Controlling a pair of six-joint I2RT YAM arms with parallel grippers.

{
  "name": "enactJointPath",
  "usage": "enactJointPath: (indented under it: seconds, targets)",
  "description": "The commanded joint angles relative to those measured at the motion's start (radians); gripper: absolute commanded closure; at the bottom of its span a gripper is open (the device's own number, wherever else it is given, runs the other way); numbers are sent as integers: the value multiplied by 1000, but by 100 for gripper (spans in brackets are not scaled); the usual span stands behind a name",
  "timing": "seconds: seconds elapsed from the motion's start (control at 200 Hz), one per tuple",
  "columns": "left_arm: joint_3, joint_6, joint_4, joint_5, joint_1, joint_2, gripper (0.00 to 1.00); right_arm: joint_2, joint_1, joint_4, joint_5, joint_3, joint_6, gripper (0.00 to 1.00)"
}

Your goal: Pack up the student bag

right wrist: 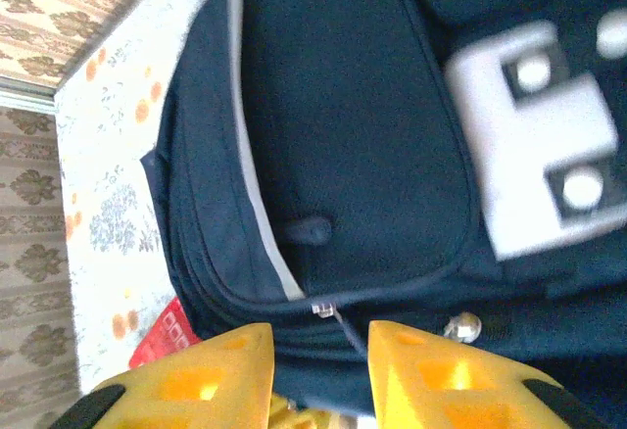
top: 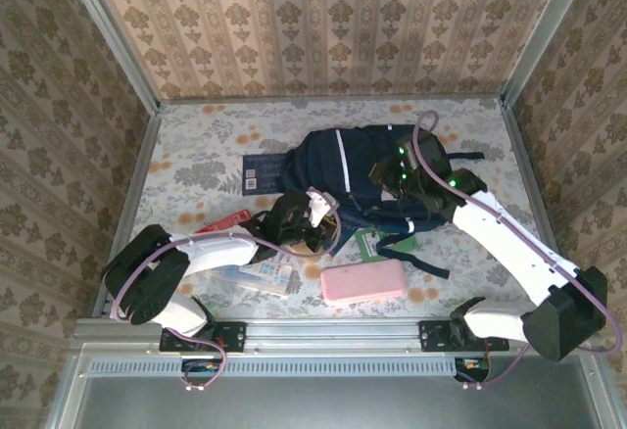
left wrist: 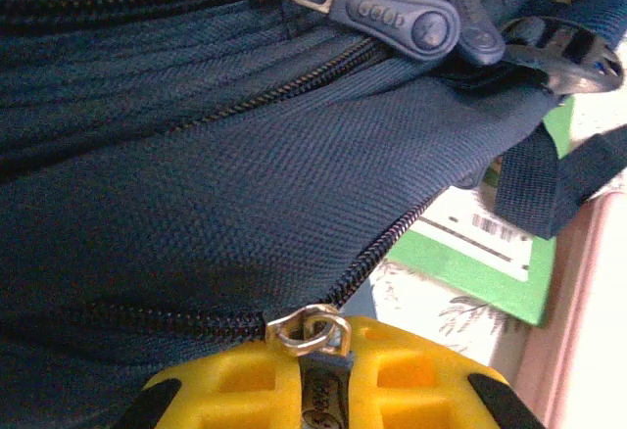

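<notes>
Legible txt "GOOD" on zipper pull, barcode (left wrist: 493, 229) on green card (left wrist: 458, 274)

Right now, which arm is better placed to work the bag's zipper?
Left. The left tool is shut on a zipper pull of the bag. The right tool hangs open over the bag, holding nothing.

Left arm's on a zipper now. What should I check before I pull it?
1. Left gripper shut on the zipper pull: ok.
2. Right gripper bracing the student bag: not ok, jaws open above the fabric, clamping nothing.
3. Zipper track ahead free of snags: cannot tell.
4. Bag opened enough for packing: cannot tell.
5. Pink case lying on the table beside the bag: ok.
</notes>
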Motion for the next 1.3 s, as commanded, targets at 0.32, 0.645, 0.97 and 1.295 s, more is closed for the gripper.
enactJointPath:
  seconds: [0.32,0.645,0.97,1.295]
  targets:
    - [123,45,18,141,-45,49,100,-117,84,491,-135,-468,556,33]
    - [125,42,29,152,-49,52,100,-65,96,665,-22,-530,639,40]
    - [118,50,-3,139,-46,39,100,-64,96,552,64,-519,606,83]
    - [102,25,-70,139,-4,16,100,-118,92,426,130,-479,508,93]
